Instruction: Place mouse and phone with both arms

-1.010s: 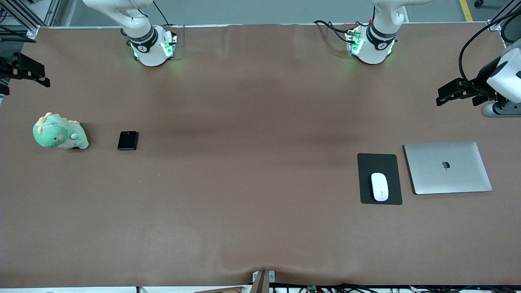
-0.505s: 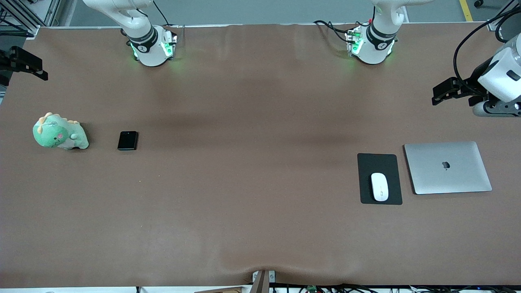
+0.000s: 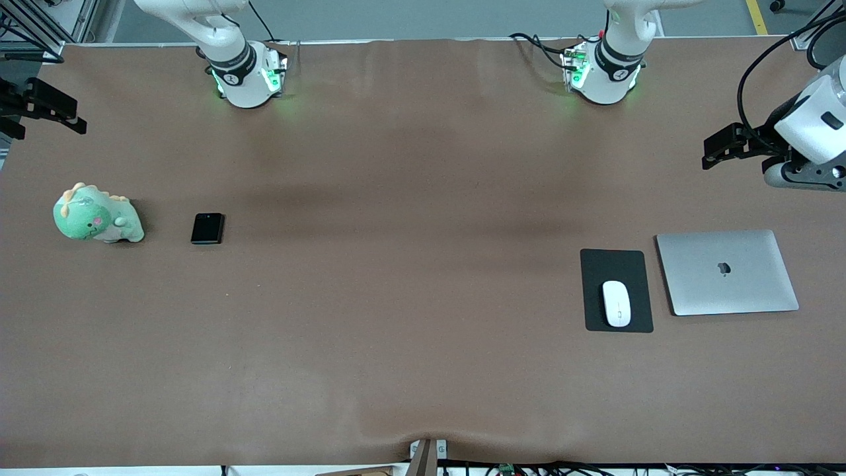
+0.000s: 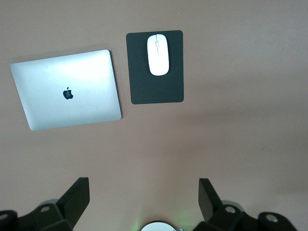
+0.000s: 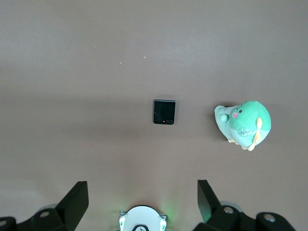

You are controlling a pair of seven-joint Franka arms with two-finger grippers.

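Observation:
The white mouse (image 3: 616, 303) lies on a matte black pad (image 3: 615, 264) toward the left arm's end of the table; it also shows in the left wrist view (image 4: 158, 47). The small glossy black phone (image 3: 207, 228) lies flat toward the right arm's end and also shows in the right wrist view (image 5: 164, 111). My left gripper (image 3: 714, 149) hangs high over the table's left-arm end, open and empty (image 4: 144, 185). My right gripper (image 3: 66, 114) hangs high over the table's right-arm end, open and empty (image 5: 143, 187).
A closed silver laptop (image 3: 727, 272) lies beside the pad, closer to the table's left-arm end. A green plush dinosaur (image 3: 96, 215) sits beside the phone, closer to the right-arm end. The brown table (image 3: 410, 264) is bare between them.
Both grippers have shifted slightly over the ends of the table, the right one sinking a little. The mouse and phone have not moved.

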